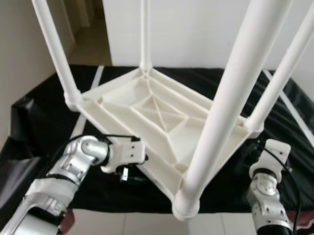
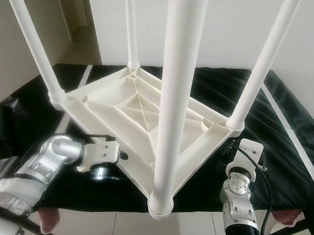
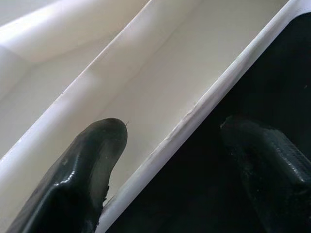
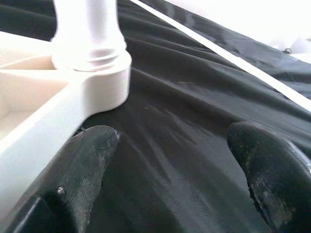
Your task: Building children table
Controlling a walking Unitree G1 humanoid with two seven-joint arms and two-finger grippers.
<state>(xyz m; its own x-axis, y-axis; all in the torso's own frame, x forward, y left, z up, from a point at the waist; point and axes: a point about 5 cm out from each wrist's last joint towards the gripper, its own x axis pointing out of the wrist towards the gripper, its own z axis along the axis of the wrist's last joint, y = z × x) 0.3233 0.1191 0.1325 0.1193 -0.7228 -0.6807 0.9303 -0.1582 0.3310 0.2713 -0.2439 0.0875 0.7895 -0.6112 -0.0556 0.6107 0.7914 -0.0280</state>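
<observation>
Inverted white children's table (image 1: 157,115) rests tabletop-down on the black-covered desk (image 2: 284,142), all four legs (image 2: 179,95) seated upright. Our left gripper (image 3: 170,141) straddles the near-left rim, jaws spread, one finger inside, one outside. Our right gripper (image 4: 170,145), jaws spread and empty, hovers just beside the right corner socket. To turn it over well, we should close squarely on both rims before lifting.

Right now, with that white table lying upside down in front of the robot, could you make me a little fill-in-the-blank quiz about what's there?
1. The upturned table has ____ legs pointing up.
2. It lies on a ____ cloth.
3. The left gripper straddles the table's ____, one finger inside.
4. The right gripper sits beside a corner with its fingers ____.

Missing words: four; black; rim; open
</observation>
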